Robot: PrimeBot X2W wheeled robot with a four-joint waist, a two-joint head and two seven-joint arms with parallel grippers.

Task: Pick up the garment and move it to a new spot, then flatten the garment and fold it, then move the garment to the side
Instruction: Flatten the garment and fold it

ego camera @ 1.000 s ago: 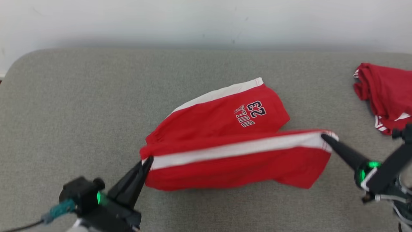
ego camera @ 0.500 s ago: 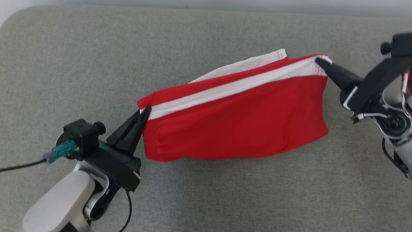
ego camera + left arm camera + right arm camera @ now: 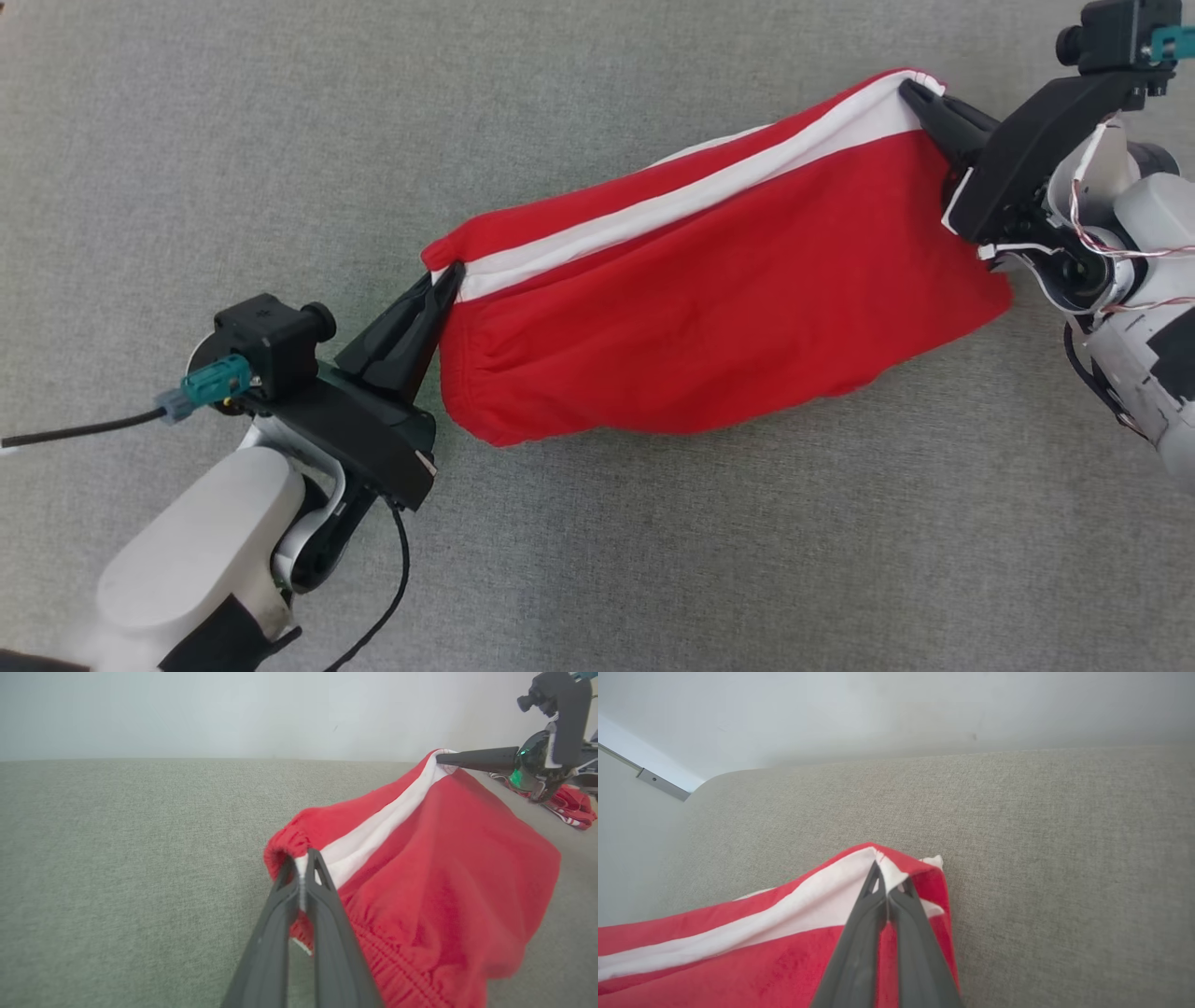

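Note:
The garment (image 3: 709, 289) is a pair of red shorts with a white side stripe, hanging stretched between my two grippers above the grey cushioned surface. My left gripper (image 3: 453, 277) is shut on its elastic waistband end, which the left wrist view shows pinched at the garment (image 3: 420, 868) by the left gripper (image 3: 303, 858). At the leg-hem corner, upper right in the head view, my right gripper (image 3: 910, 91) is shut on the white stripe. The right wrist view shows the right gripper (image 3: 885, 877) clamped on the garment (image 3: 738, 952). The lower half of the shorts sags down.
The grey upholstered surface (image 3: 280, 140) spreads all around, with a pale wall behind it. Another red garment (image 3: 572, 805) lies crumpled at the far right beyond my right arm. A black cable (image 3: 75, 431) trails from my left wrist.
The head camera has tilted down, so the wall has left view. Both grippers have lowered the shorts, folding the near half over the printed half, which is now hidden.

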